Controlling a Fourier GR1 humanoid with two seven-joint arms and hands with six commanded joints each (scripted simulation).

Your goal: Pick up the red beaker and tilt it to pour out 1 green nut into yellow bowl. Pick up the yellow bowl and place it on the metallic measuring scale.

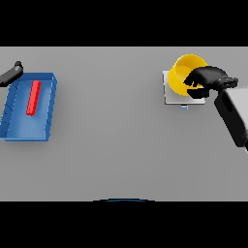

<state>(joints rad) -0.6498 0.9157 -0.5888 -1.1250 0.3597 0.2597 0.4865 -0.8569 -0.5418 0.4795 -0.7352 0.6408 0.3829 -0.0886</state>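
Yellow stands out at the far right of the grey table: the bowl sits tilted on the pale, square measuring scale, its open mouth turned toward the right hand. The right hand is dark and reaches in from the right side on its white and grey arm; its fingers are curled over the bowl's right rim, gripping it, and they cover part of the rim and the scale's right edge. Whether anything lies inside the bowl cannot be made out. Well apart, at the far left of the table, lies a blue tray, a shallow rectangular box with raised walls. Inside it lies a red, narrow, elongated object, stretched along the tray's length nearer its far end. The left hand shows at the left edge, just above the tray's far left corner; only a dark sliver of it is visible, so how its fingers stand cannot be told.
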